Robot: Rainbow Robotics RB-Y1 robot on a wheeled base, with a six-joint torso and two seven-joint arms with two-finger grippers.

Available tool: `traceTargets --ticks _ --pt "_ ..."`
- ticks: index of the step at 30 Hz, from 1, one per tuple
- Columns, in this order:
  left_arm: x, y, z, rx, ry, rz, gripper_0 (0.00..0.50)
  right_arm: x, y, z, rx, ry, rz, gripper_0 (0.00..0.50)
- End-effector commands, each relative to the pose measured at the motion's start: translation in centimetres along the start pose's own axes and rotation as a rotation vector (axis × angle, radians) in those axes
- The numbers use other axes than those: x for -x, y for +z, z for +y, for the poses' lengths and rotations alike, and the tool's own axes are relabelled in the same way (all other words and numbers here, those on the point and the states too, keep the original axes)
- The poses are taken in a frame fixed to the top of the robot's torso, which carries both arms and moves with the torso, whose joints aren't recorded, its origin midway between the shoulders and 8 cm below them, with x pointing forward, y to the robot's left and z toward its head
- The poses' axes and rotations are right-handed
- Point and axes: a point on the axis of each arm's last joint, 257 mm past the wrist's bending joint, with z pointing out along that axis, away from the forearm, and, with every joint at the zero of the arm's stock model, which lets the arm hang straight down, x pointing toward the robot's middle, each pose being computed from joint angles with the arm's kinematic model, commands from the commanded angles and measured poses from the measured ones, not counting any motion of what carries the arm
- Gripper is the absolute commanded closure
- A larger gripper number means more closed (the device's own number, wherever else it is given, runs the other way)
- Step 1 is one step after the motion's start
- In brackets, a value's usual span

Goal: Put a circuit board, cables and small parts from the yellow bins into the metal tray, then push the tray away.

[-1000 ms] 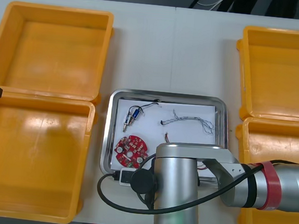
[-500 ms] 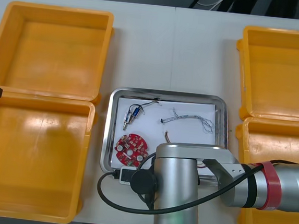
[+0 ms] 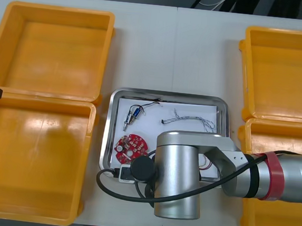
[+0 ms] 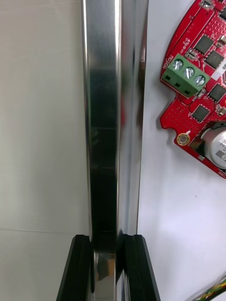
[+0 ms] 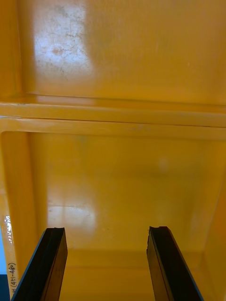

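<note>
Right claw (image 4: pixel 106 273) is clamped on the near rim of the metal tray (image 4: pixel 106 141). 1 finger is outside the tray, 1 inside, w/ the shiny rim pinched between them. From the front cam the right arm hangs over that near edge of the tray.

Just past the rim, near-left part of the tray: round red circuit board (image 3: pixel 131 146), flat on the white liner. Its green terminal block (image 4: pixel 185 75) faces the rim. Near-right part of the tray: red and yellow cable (image 3: pixel 206 163), partly under the arm.

Farther in, far-left part of the tray: small metal part (image 3: pixel 133 115) w/ a blue bit on it. Far-right: twisted blue and white cable (image 3: pixel 190 119). Thin black cable (image 3: pixel 153 102) lies right by the tray's far rim.

The tray sits on the light tabletop (image 3: pixel 198 53), w/ the left yellow bins (image 3: pixel 36 156) and right yellow bins (image 3: pixel 284 72) on either side, 2 each, a small gap from the tray.

Left claw (image 5: pixel 108 265) is well left of the tray, over the left bins about where the 2 meet. Its fingers are spread, nothing between them.
</note>
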Motion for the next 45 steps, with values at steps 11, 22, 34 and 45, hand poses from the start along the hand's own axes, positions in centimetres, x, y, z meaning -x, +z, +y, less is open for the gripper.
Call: traceTargets --ticks 11,22,34,45 --pt "0.2 -0.5 0.0 -0.001 0.094 -0.033 0.000 0.4 -1.0 -6.9 -0.059 -0.010 0.002 0.500" --pt "0.2 -0.5 0.0 -0.001 0.094 -0.033 0.000 0.7 -1.4 -10.3 -0.028 -0.021 -0.017 0.500" --pt "0.2 -0.5 0.0 -0.001 0.094 -0.033 0.000 1.1 -2.2 -17.0 -0.183 -0.092 -0.036 0.500" --pt "0.2 -0.5 0.0 -0.001 0.094 -0.033 0.000 0.7 -1.6 -20.4 -0.245 -0.038 -0.058 0.500"
